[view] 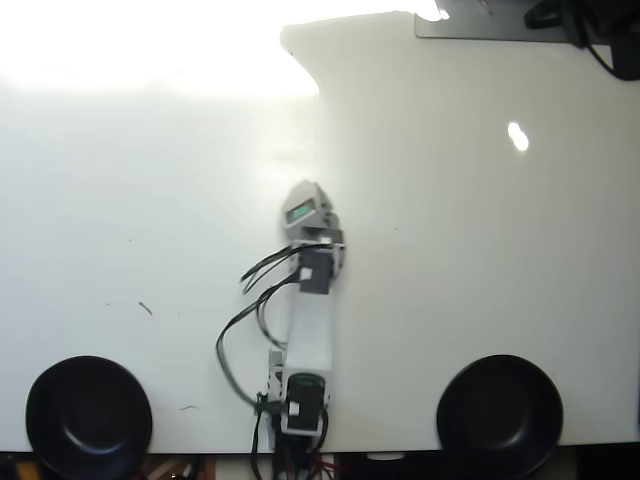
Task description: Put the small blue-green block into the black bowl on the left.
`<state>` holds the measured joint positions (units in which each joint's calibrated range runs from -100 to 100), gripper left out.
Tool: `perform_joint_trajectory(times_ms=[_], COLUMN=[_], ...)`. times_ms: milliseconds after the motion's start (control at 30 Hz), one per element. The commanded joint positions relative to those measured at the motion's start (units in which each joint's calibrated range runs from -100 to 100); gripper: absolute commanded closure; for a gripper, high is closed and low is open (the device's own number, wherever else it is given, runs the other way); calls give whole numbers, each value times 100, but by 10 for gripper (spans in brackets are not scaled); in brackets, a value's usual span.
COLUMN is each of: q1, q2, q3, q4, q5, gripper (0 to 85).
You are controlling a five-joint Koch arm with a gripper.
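In the overhead view the arm reaches up the middle of the white table from its base at the bottom edge. My gripper [303, 203] points away from the base. The small blue-green block [299, 212] shows as a small green patch between the grey jaws, which sit close on both sides of it. I cannot tell how high it is above the table. One black bowl [88, 415] stands at the bottom left and another black bowl [500, 412] at the bottom right. Both are empty and far from the gripper.
The white table [450, 250] is strongly overexposed at the top left. Black cables [240, 340] loop to the left of the arm. A dark object with cables [590, 25] lies at the top right corner. The table's front edge runs along the bottom.
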<state>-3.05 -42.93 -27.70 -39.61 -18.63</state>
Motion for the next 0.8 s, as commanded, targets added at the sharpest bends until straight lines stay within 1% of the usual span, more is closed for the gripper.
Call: perform_joint_trajectory(times_ms=[0,467,767], q1=[234,1768,2935], q2=[-447,-2193,-3115], q3=[136,-132,-160], q4=[-39,-56,-250], q5=[68,59,20], gripper=[823,823,823])
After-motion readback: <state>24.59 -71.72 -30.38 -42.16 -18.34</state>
